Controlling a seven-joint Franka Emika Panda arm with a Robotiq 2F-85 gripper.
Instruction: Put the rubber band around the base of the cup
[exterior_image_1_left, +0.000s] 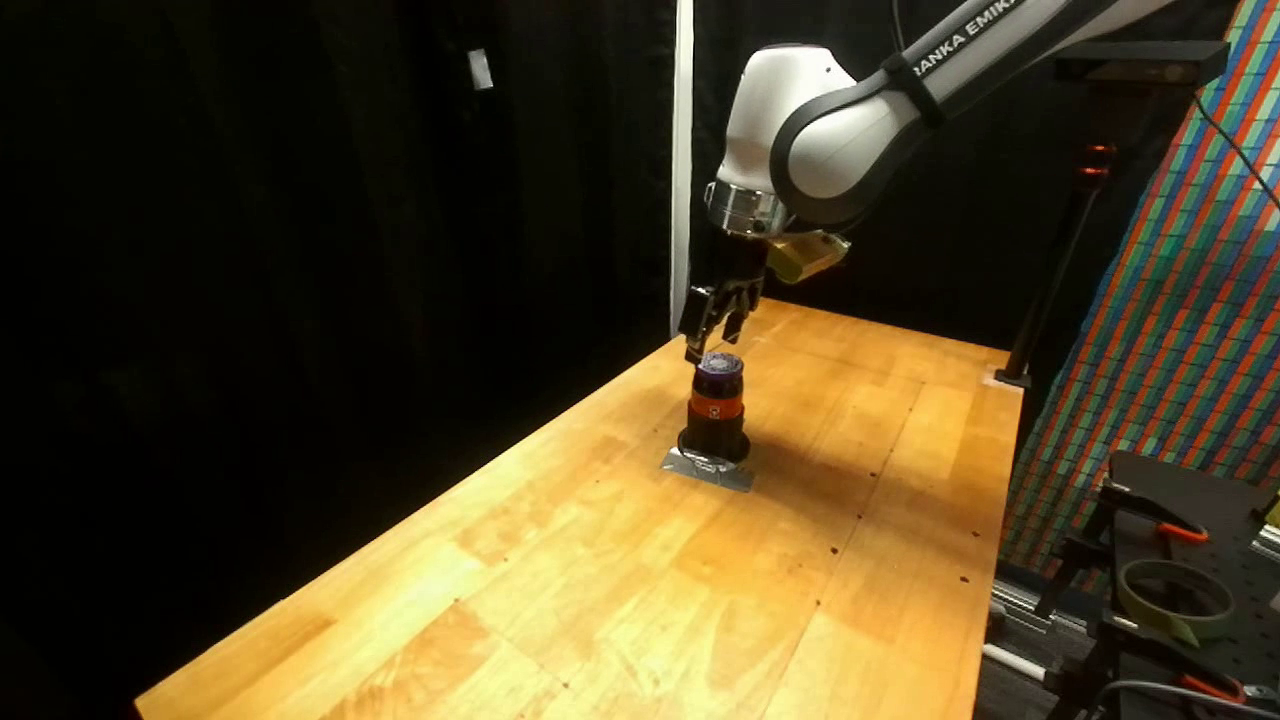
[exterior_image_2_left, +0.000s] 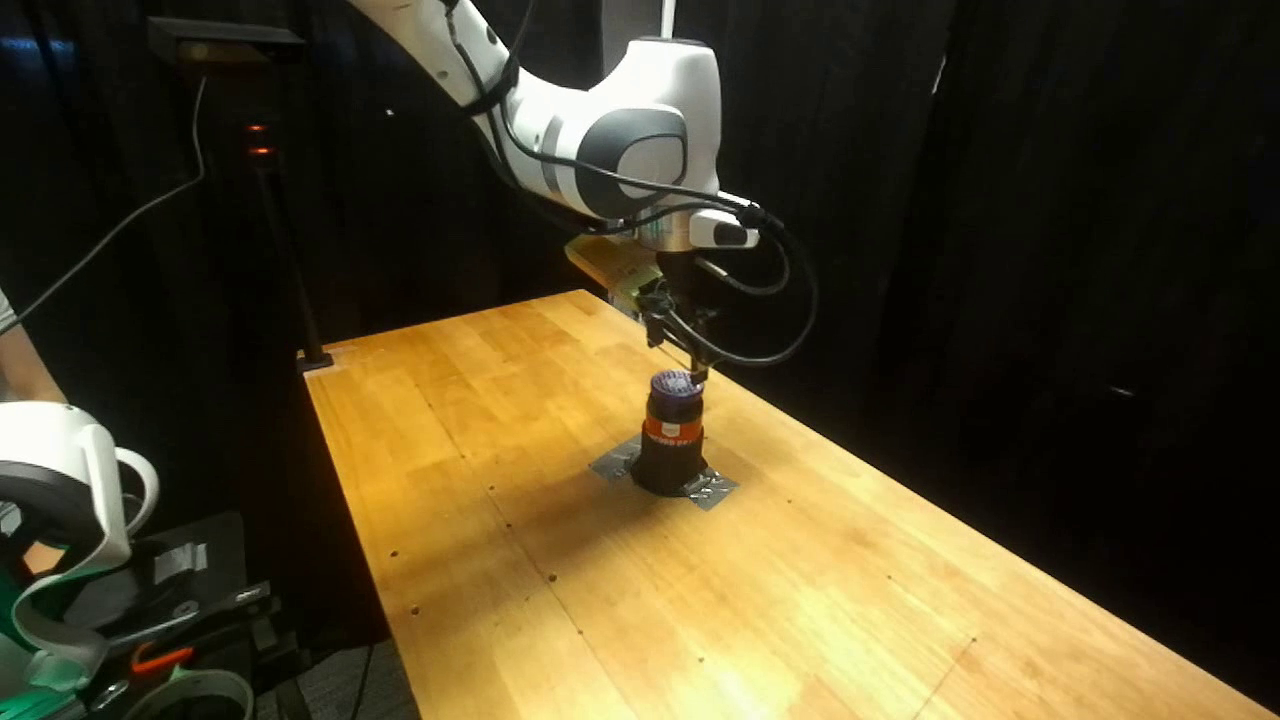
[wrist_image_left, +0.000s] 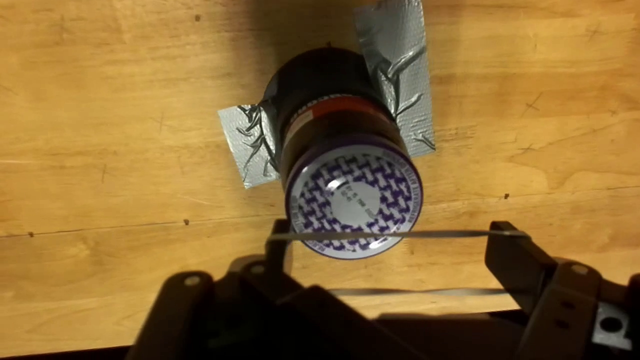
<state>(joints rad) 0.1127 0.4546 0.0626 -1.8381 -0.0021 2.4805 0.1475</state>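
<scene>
Wrist view: your fingers (wrist_image_left: 517, 265) stand spread well apart, with the rubber band (wrist_image_left: 445, 234) stretched between them. Two strands of it show. The upper one runs from fingertip to fingertip and crosses in front of the lid (wrist_image_left: 355, 200) of the cup (wrist_image_left: 345, 127); the other lies roughly parallel, lower in this view, with wood behind it. The fingertip at the left of this view overlaps or borders the lid's rim; whether they touch, cannot tell.

In both exterior views you have the fingers at the top of the cup, one fingertip appearing just beside the lid. The band is too thin to make out reliably there.

Cup: upright on the table (exterior_image_1_left: 620, 600), below your fingers. Dark above and below an orange-red label (exterior_image_1_left: 717, 407); lid white with a purple pattern, small print at its centre. The foot is a wider black base (exterior_image_2_left: 665, 470). Wrinkled silver tape (wrist_image_left: 400, 100) lies on the table at two sides of the base, meeting its edge.

Your arm (exterior_image_1_left: 775, 120) comes in from the upper right in an exterior view, a yellowish piece (exterior_image_1_left: 808, 257) fixed at the wrist. A dark cable (exterior_image_2_left: 742, 361) loops beside the fingers in an exterior view.

Farther out: a dark post (exterior_image_1_left: 1040, 310) at a table corner, a black curtain (exterior_image_1_left: 300, 250) behind, a multicoloured hanging (exterior_image_1_left: 1170, 300), and a black stand (exterior_image_1_left: 1165, 480) carrying a roll of tape (exterior_image_1_left: 1160, 615).
</scene>
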